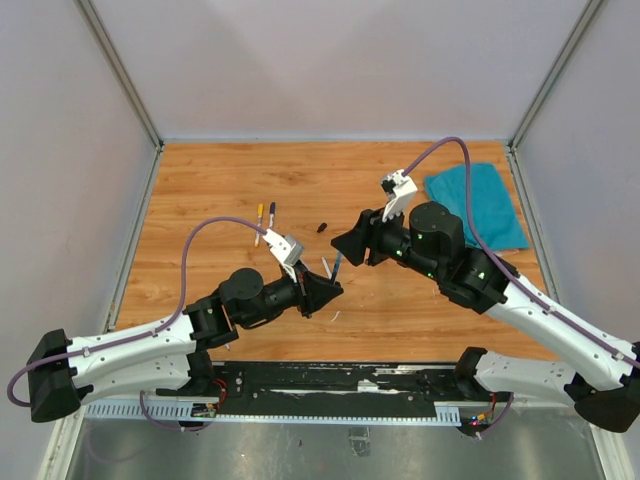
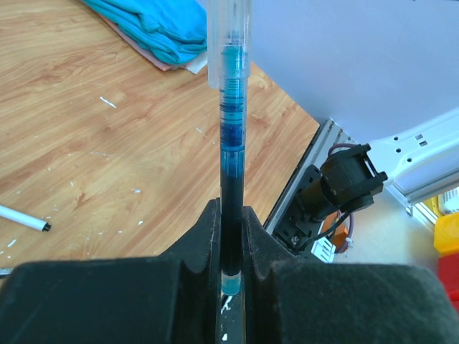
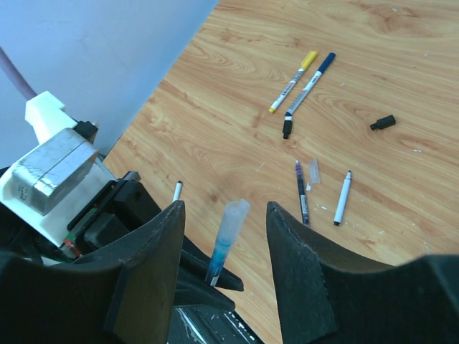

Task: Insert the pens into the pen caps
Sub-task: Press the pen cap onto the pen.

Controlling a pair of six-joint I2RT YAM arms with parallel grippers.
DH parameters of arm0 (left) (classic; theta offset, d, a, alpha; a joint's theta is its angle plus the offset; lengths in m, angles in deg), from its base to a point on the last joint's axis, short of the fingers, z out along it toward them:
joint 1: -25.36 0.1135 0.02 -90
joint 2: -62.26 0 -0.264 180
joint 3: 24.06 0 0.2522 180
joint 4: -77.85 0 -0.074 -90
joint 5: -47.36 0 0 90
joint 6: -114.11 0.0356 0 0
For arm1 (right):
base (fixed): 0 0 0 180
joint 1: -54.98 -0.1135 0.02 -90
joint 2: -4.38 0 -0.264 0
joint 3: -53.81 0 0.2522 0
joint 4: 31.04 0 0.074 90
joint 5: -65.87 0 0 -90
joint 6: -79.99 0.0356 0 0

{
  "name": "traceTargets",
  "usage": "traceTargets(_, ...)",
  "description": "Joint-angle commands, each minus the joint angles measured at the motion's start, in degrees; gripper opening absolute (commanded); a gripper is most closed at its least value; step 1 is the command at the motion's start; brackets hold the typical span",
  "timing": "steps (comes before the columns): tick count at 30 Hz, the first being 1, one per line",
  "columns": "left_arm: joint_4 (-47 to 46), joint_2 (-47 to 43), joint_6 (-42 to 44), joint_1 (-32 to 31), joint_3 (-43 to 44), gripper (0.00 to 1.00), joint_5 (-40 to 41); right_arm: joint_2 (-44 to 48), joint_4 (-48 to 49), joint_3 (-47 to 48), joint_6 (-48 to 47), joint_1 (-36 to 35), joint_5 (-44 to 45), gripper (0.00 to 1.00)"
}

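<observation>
The left gripper [image 2: 229, 211] pinches the dark barrel of a blue pen [image 2: 231, 143], which stands upright with a clear cap [image 2: 229, 36] over its upper end; the right gripper [image 3: 226, 215] hangs close to that capped end, fingers partly open, touching nothing; beyond the blue pen, on the table [image 3: 401, 43], lie a black cap [image 3: 383, 122], a white pen [image 3: 343, 198] and a yellow-ended pen [image 3: 292, 89].

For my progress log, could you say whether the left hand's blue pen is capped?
Capped: a clear plastic cap covers the tip of the blue-inked pen in the left hand.
</observation>
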Motion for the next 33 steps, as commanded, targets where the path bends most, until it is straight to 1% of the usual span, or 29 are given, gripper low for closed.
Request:
traceTargets(1, -1.46, -0.39, 0.60, 0.03, 0.93, 0.01, -0.81, -0.10, -1.60, -0.27, -0.86, 0.87, 3.84, 0.50)
traceTargets(6, -1.40, -0.41, 0.61, 0.00, 0.87, 0.00, -0.81, -1.03, -1.32, -0.17, -0.70, 0.86, 3.56, 0.51)
traceTargets(9, -1.50, -0.23, 0.61, -0.03, 0.84, 0.00, -0.94, -0.87, 1.26, -1.08, -0.64, 0.91, 2.09, 0.50)
traceTargets(13, -1.57, -0.21, 0.61, 0.05, 0.76, 0.00, -1.11, -1.32, 2.98, -1.42, -0.10, 1.00, 0.50, 0.42)
traceTargets(22, -1.45, -0.65, 0.61, 0.05, 0.52, 0.01, -1.38, -1.59, 4.20, -2.79, 0.71, 1.04, 0.02, 0.27)
traceTargets(24, -1.51, -0.75, 0.65, 0.05, 0.58, 0.00, -1.18, -1.41, 4.22, -3.18, 0.81, 1.04, -0.10, 0.21)
traceTargets(28, -2.02, -0.57, 0.74, 0.01, 1.53, 0.01, -0.24, -0.61, 4.49, -5.42, 1.11, 1.04, -0.55, 0.03)
traceTargets(29, -2.38, -0.44, 0.85, 0.00, 1.87, 0.01, -0.05, -0.20, 4.62, -6.21, 1.41, 1.04, -0.77, 0.01)
traceTargets(30, -2.68, -0.41, 0.95, 0.02, 2.24, 0.01, 0.25, 0.06, 4.84, -7.12, 1.97, 1.04, -0.95, 0.02)
traceTargets(33, -3.93, -0.34, 1.35, 0.06, 3.40, 0.01, 1.64, 1.24, 5.64, -10.43, 4.13, 0.94, -1.84, 0.01)
